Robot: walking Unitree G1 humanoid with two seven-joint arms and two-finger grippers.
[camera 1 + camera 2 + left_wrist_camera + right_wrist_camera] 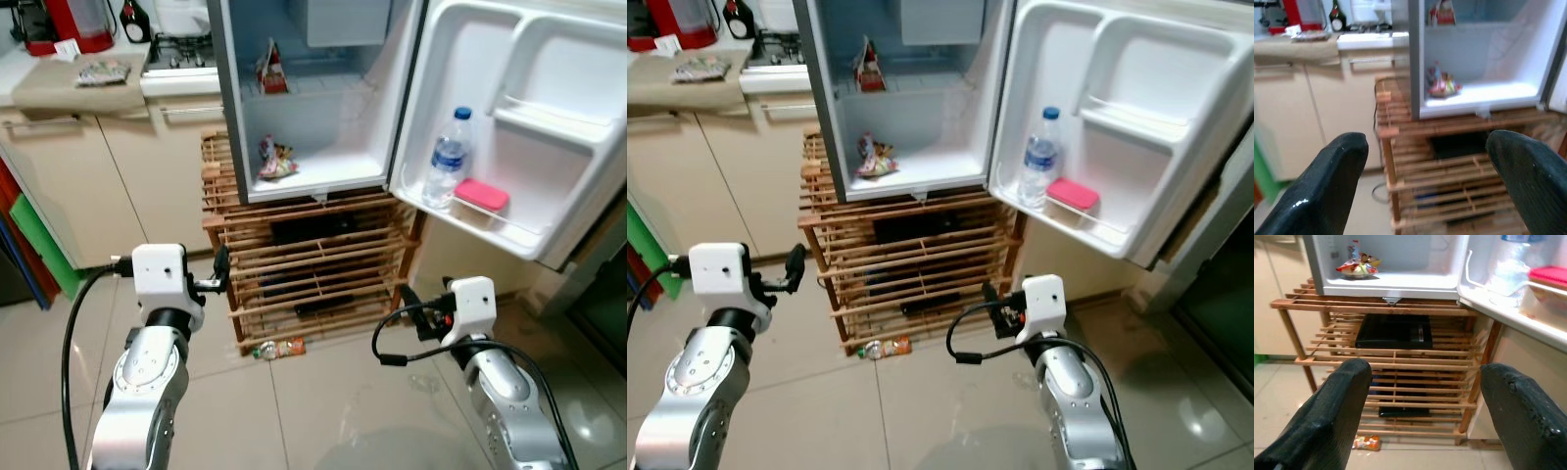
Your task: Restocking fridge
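Note:
The small fridge stands open on a slatted wooden rack. Inside, a carton sits on the upper shelf and a colourful snack packet lies on the bottom. The door shelf holds a water bottle and a pink box. A small orange-labelled bottle lies on the floor at the rack's foot. My left gripper is open and empty, left of the rack. My right gripper is open and empty, in front of the rack's right side, below the door.
Black boxes sit inside the rack. A counter with a red appliance, a dark bottle and a hob runs along the left over beige cupboards. The tiled floor stretches before me.

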